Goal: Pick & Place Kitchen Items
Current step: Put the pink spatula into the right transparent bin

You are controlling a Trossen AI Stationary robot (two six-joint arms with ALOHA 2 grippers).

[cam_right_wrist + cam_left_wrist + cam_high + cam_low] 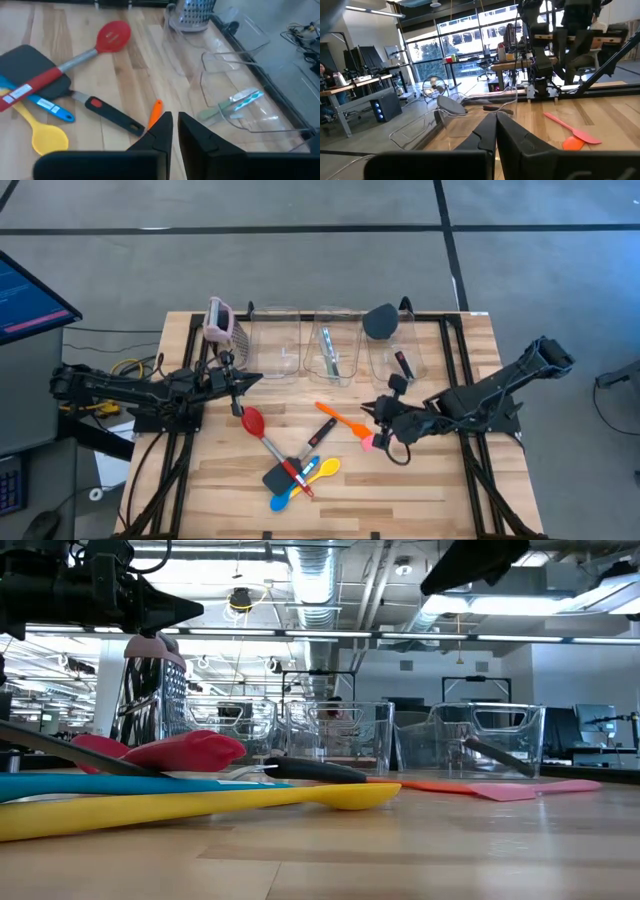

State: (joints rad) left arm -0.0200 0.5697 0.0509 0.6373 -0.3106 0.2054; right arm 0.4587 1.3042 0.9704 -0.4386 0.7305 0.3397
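Observation:
Several utensils lie on the wooden table: a red spoon [252, 420] [114, 36], a black spatula [280, 477], a blue spoon [50, 106], a yellow spoon [325, 470], an orange spatula [345, 420] and a pink spatula [368, 442]. My right gripper [368, 415] [174, 131] hovers shut above the orange spatula's handle [156, 107], with nothing between its fingers. My left gripper [255, 379] [496, 125] waits shut and raised at the left, by the red spoon.
Three clear bins stand along the far edge: the left one [275, 345], the middle one [335, 350] with a clear-teal utensil [235, 102], and the right one [395, 350] with a black spatula [380, 320]. A pink-topped metal grater [220, 320] stands far left.

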